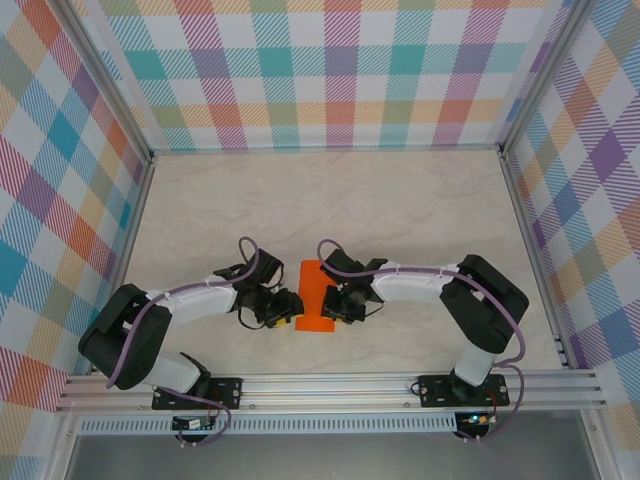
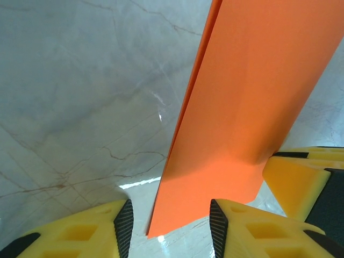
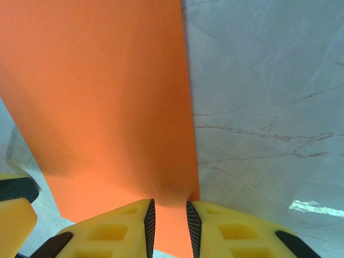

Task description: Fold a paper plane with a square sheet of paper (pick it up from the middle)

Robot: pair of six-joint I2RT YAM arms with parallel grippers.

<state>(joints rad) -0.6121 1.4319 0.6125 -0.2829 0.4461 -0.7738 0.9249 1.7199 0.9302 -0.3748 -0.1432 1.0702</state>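
Plaid walls (image 1: 330,70) in pastel checks close off three sides of a pale marbled table (image 1: 300,200), and an aluminium rail (image 1: 330,385) runs along its near edge, where the two arm bases are bolted. The paper (image 1: 316,300) lies near the middle of the table's near half as a narrow orange rectangle with its long side running away from the bases, directly between the two grippers. Both arms bend inward toward it, and purple cables (image 1: 185,290) trail along them. The left gripper (image 1: 287,312) sits just beside the strip's near left corner. In its wrist view its jaws stand apart and grasp nothing, with the paper's (image 2: 242,107) near corner lying loose in the gap between the yellow fingers (image 2: 86,234). The right gripper (image 1: 338,300) crowds in from the other side, and one of its yellow fingers (image 2: 293,180) blocks the lower right of the left wrist view, touching the sheet's edge. In the right wrist view the right gripper (image 3: 170,212) is part open, its dark pads (image 3: 150,217) straddling the near right edge, where the sheet puckers slightly. Bare marble lies on either side of the strip.
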